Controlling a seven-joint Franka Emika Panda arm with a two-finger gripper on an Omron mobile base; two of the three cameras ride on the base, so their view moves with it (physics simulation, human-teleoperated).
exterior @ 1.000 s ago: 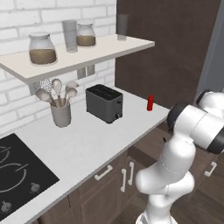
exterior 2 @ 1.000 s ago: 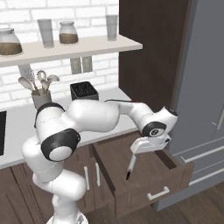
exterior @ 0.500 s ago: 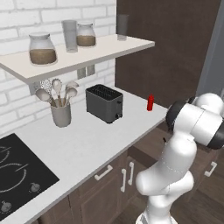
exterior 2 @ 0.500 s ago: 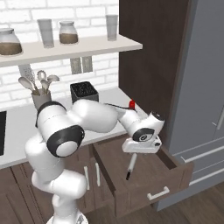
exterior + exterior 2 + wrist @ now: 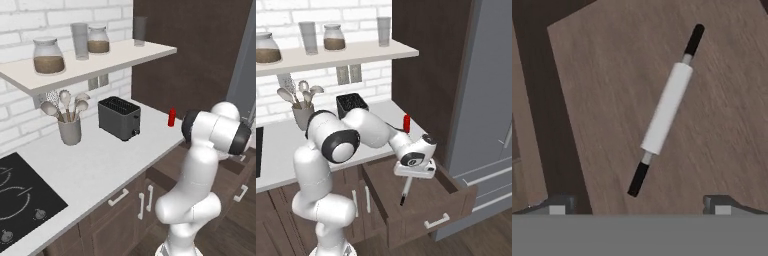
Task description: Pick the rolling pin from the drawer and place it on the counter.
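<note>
Rolling pin: it was seen lying flat on the drawer floor, slanted in the hand view, pale barrel in the middle, a dark handle at each end; in the right base view its lower part was glimpsed below the hand.
Drawer: it was found pulled well out from under the counter, dark brown wood, a short pale bar handle on its front; the wood-grain floor was laid bare around the pin.
Gripper: it was poised above the open drawer, pointed down over the pin; the two fingertips were seen spread wide at the bottom of the hand view, well apart, with nothing between them, so the claw was released and the pin was not touched.
Counter: a long white-grey slab was seen above the cabinets, with no pin laid on it.
Red bottle: it was stood upright near the counter's far end, just beyond the arm.
Toaster: a dark box was set on the counter, between the bottle and the grey cup of utensils.
Stove top: it was sunk into the counter at the near left.
Shelf: jars and glasses were carried on it above the counter.
</note>
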